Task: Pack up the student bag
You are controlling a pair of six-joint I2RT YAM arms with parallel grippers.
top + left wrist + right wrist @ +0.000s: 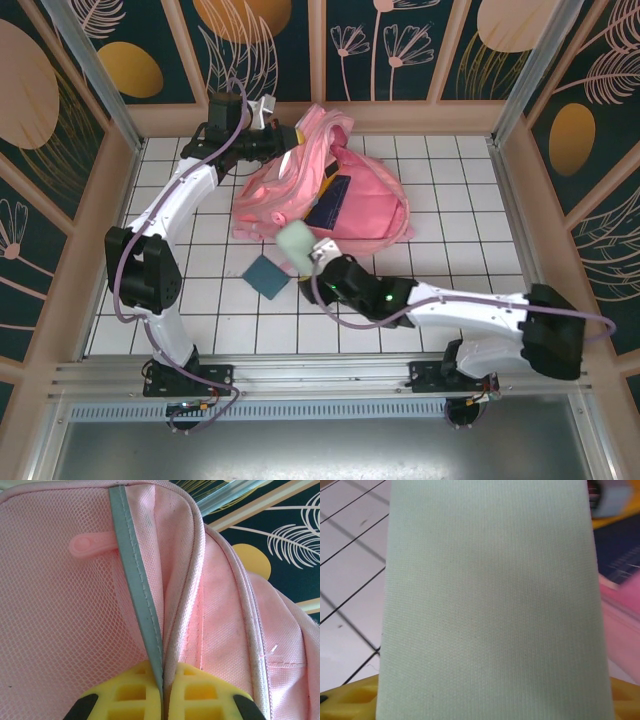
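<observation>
At bag (pixel 375 210) mouth | left gripper (pixel 162 692) pinches bag rim, likely to hold it open | right gripper (pixel 312 252) clamps pale green pad (pixel 490 605), seemingly poised for insertion

At rear centre of table (pixel 450 300): student bag (pixel 345 215). In its mouth: flat book (pixel 330 203). Clamped on its rear-left edge: left gripper (pixel 272 135). Just before bag, held in right gripper (pixel 312 256): fabric-covered block (pixel 297 245). Front-left of block, on table: square pad (pixel 266 275).

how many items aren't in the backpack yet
2. A pale green block is held in the right gripper, at the backpack's near edge; a teal square lies on the table left of it. Others may be hidden under the backpack.
</observation>
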